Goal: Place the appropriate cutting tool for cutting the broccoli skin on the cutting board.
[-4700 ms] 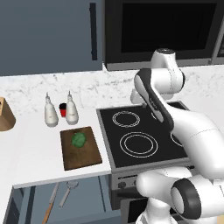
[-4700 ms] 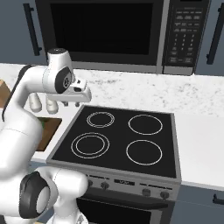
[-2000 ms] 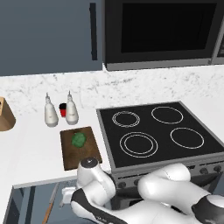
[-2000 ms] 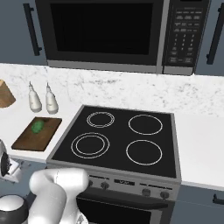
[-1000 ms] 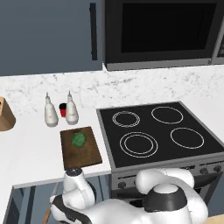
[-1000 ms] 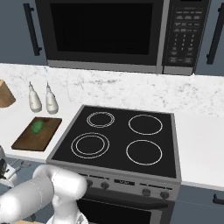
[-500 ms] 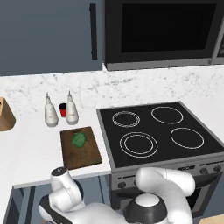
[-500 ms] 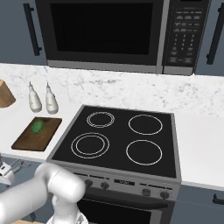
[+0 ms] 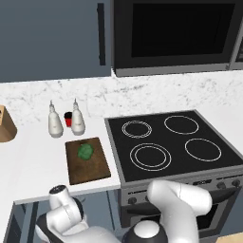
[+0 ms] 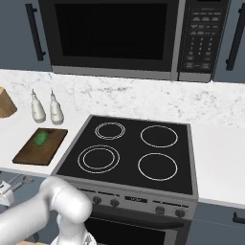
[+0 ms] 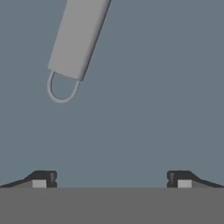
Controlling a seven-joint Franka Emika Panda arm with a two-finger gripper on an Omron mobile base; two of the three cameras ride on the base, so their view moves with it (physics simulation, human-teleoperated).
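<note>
wide-open gripper [image 11: 111,178] hovering empty above a grey utensil handle [image 11: 78,37] with a wire loop, probably hunting for the knife. broccoli [image 9: 85,151] on board [image 9: 88,170], ready for cutting.

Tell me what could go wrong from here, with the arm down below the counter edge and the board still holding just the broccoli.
1. The open gripper faces an all-silver utensil with a loop end, not a wooden-handled knife; it may grab the wrong tool.
2. The broccoli sits mid cutting board, so a long tool set down could knock it.
</note>
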